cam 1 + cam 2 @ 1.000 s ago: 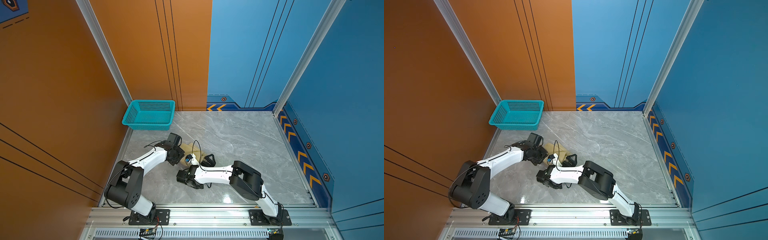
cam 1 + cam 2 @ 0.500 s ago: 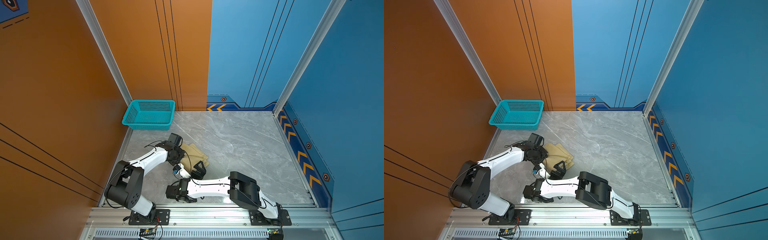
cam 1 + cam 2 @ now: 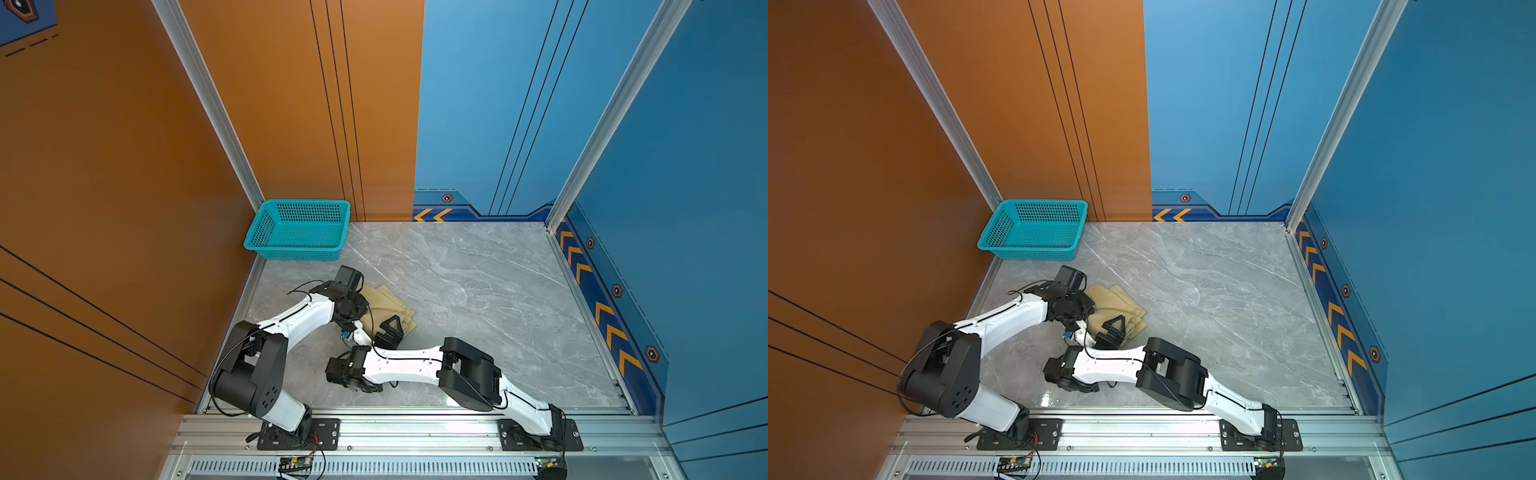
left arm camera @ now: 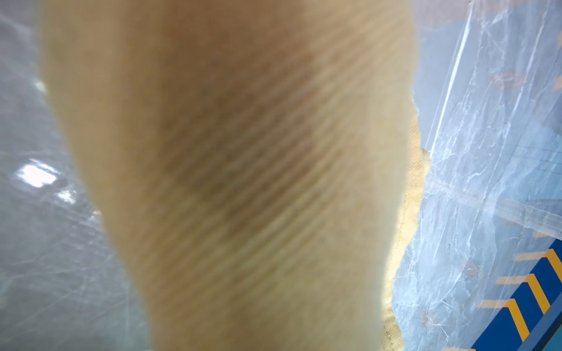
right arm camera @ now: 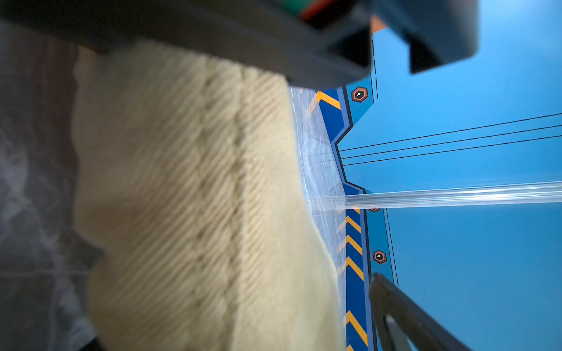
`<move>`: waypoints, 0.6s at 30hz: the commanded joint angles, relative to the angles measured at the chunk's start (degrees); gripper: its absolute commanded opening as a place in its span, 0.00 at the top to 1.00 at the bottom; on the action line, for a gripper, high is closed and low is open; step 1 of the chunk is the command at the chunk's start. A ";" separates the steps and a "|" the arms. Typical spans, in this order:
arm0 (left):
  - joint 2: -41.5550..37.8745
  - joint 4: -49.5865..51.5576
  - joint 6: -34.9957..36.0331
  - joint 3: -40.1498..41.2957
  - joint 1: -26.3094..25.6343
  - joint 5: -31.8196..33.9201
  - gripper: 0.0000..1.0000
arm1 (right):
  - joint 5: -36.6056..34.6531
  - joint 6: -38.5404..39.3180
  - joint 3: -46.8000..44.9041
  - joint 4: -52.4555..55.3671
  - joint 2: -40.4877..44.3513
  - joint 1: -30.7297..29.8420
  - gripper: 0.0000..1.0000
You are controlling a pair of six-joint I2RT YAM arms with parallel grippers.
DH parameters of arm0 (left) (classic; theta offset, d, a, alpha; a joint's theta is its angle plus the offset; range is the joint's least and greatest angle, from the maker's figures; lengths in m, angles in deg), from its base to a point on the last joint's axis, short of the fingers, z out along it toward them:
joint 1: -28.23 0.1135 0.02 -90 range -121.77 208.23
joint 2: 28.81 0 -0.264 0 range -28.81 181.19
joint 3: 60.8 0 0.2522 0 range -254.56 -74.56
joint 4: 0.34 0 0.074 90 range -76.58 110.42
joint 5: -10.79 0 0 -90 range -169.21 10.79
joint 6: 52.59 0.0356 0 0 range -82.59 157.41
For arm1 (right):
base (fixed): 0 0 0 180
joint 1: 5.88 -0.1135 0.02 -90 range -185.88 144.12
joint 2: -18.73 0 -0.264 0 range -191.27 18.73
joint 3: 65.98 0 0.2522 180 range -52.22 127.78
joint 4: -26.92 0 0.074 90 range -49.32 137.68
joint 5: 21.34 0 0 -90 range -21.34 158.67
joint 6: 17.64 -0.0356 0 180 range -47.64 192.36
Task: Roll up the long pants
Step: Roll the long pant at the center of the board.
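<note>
The long pants [image 3: 390,305] [image 3: 1119,305] lie as a small tan rolled bundle on the grey marble floor, left of the middle. My left gripper [image 3: 360,308] [image 3: 1086,306] is at the bundle's left end, shut on the cloth. Tan fabric [image 4: 237,170] fills the left wrist view and hides its jaws. My right gripper [image 3: 391,327] [image 3: 1113,328] sits at the bundle's near side, open. In the right wrist view the ribbed cloth [image 5: 194,194] lies in front of the wide jaws, and one finger [image 5: 404,316] shows clear of it.
A teal mesh basket [image 3: 299,246] [image 3: 1030,249] stands in the far left corner against the orange wall. My left arm's elbow crowds the near left of the floor. Blue walls with chevron strips bound the right and back.
The right arm pulled back toward the front rail, then returned to the bundle's near side, a little left of where it was. The left gripper stayed put on the bundle.
</note>
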 commanded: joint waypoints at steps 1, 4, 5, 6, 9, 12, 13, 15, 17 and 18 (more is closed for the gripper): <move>-2.41 3.65 -0.11 1.03 -0.70 -2.27 1.00 | -0.76 0.74 1.49 1.00 -2.84 1.52 0.03; -2.55 3.54 0.39 0.75 -0.27 -2.55 1.00 | -0.74 -0.47 0.87 1.43 -3.11 1.41 0.03; -2.49 3.56 0.41 0.71 -0.16 -2.88 1.00 | -0.61 -0.67 0.93 1.50 -3.22 1.32 0.03; -2.49 3.56 0.41 0.72 -0.08 -2.92 1.00 | -0.58 -0.97 1.08 1.73 -3.28 1.17 0.03; -2.61 3.61 0.46 0.81 0.06 -3.23 1.00 | -0.17 -1.06 1.52 1.87 -3.50 0.42 0.04; -2.87 3.62 0.48 1.09 0.11 -3.06 1.00 | 2.30 -1.37 1.40 1.87 -4.09 2.08 0.16; -2.98 3.54 0.30 1.32 0.19 -3.20 1.00 | 2.92 -1.32 1.18 1.85 -4.32 2.73 0.23; -3.30 3.59 0.43 1.70 0.28 -3.38 1.00 | 3.74 -0.60 0.71 1.66 -4.51 3.84 0.31; -3.87 3.47 0.40 2.17 0.52 -2.97 1.00 | 6.94 0.63 0.06 0.86 -3.81 5.17 0.42; -3.94 3.40 0.39 2.31 0.78 -2.85 1.00 | 8.89 1.19 -0.74 -0.09 -3.05 5.67 0.48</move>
